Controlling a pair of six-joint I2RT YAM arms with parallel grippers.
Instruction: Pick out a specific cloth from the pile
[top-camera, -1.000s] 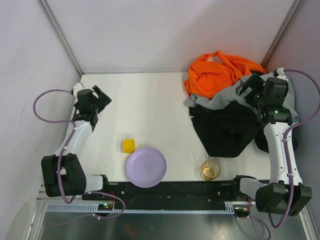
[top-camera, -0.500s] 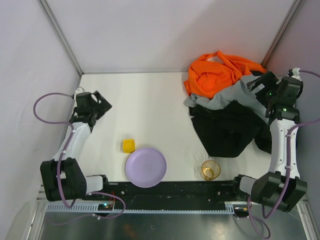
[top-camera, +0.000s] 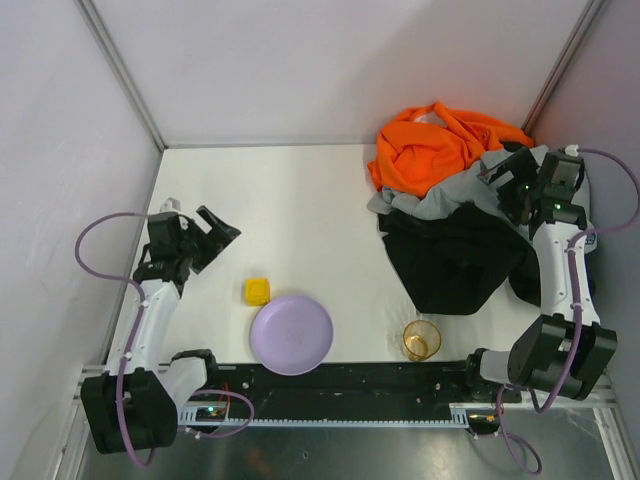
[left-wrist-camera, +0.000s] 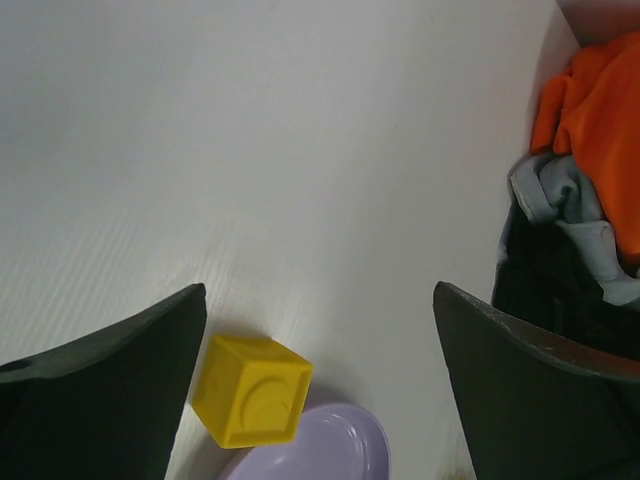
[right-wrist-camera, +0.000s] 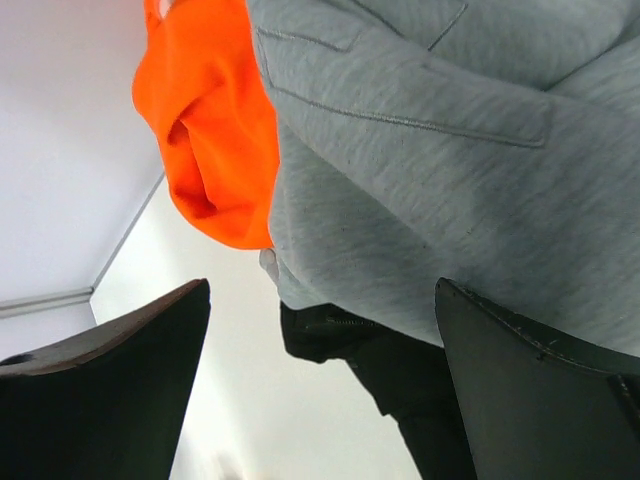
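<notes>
Pile (top-camera: 450, 212) lies beneath right pincer (top-camera: 495, 170), jaws spread.

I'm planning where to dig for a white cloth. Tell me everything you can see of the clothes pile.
The pile is a crumpled heap of soft garments in the table's far right corner. A bright orange garment lies at the back, a light grey garment with stitched seams across the middle, a black garment spread flat nearest the arms. A small pale patch shows atop the orange; whether it is white cloth is unclear. The right gripper, open, hangs over the grey part.
</notes>
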